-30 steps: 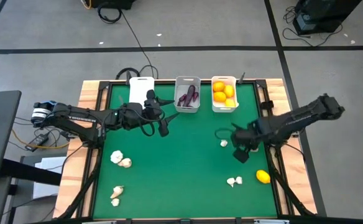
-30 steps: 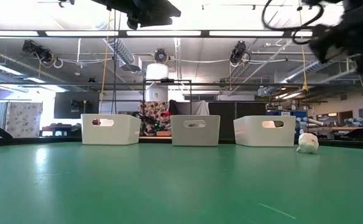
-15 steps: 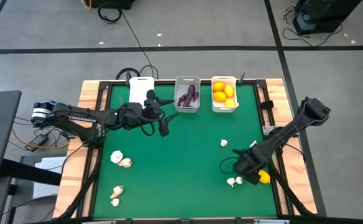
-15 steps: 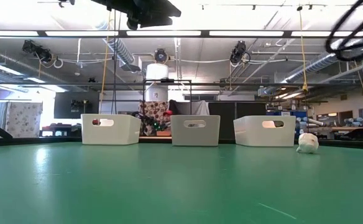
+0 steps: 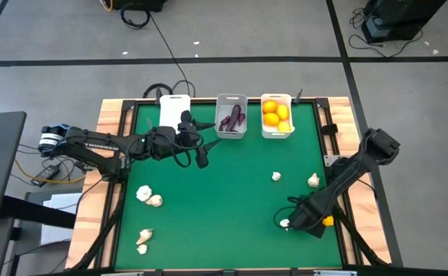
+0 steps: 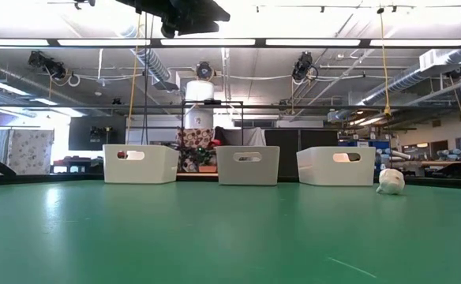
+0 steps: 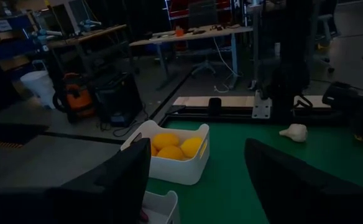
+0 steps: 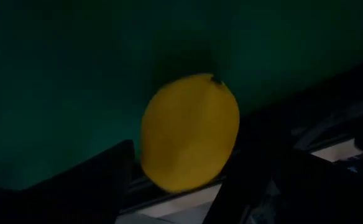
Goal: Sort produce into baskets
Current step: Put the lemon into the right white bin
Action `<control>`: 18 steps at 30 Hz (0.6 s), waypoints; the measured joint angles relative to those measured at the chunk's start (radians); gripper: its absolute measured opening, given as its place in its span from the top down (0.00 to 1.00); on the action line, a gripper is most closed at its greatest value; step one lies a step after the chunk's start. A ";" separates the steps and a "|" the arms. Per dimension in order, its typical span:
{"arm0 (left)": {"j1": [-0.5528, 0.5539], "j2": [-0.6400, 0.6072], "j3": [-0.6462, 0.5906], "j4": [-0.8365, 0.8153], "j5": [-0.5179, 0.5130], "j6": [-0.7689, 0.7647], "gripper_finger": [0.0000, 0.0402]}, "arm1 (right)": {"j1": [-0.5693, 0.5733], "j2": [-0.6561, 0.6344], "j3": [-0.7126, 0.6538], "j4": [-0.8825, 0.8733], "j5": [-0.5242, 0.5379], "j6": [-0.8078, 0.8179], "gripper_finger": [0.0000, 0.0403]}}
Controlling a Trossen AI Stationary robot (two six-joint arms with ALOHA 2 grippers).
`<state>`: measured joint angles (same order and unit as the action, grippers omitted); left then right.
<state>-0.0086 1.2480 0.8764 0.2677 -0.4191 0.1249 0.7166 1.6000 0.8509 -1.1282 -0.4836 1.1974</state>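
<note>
Right arm (image 5: 354, 169) reaching from the right edge of the bench (image 5: 224, 215) down toward the near right corner, forearm slanted low, right gripper (image 5: 307, 221) close above the surface. Fingers (image 8: 88, 171) spread wide on either side of a yellow citrus fruit (image 8: 189, 130) lying on the green surface next to the bench edge; not closed on it, contact not discernible. Same fruit partly visible under the gripper from overhead. One garlic bulb (image 5: 284, 224) just beside the gripper on its inner side; two more bulbs, (image 5: 276, 176) and (image 5: 314, 181), farther back on the right half. Left arm (image 5: 101, 146) stretched out from the left edge toward the middle rear, roughly level, left gripper (image 5: 197, 142) held above the surface near the baskets. Fingers (image 7: 293, 180) parted and empty. Three baskets in a row along the far edge: left basket (image 5: 173, 107) partly covered by the left arm, contents not visible; middle basket (image 5: 231, 116) with purple eggplants (image 5: 232, 119); right basket (image 5: 276, 115) with orange-yellow citrus (image 5: 275, 113). Loose garlic on the left half: a pair of bulbs (image 5: 149, 196) near the left edge, another pair (image 5: 143, 241) nearer the front left corner. From bench height, the three baskets (image 6: 248, 165) in line at the back, one garlic bulb (image 6: 390, 181) to the right of them.
</note>
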 joint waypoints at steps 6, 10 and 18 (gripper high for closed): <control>0.000 0.000 0.000 0.000 0.000 -0.002 0.34 | 0.002 0.026 0.000 0.019 0.043 -0.004 0.13; 0.000 0.000 0.000 0.000 0.000 -0.005 0.34 | 0.004 0.025 0.000 0.055 0.015 -0.007 0.27; 0.000 0.000 0.000 -0.002 0.000 -0.006 0.34 | 0.003 0.022 0.044 0.056 -0.024 -0.047 0.50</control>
<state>-0.0086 1.2480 0.8764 0.2657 -0.4191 0.1188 0.7200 1.6224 0.8952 -1.0720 -0.5079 1.1508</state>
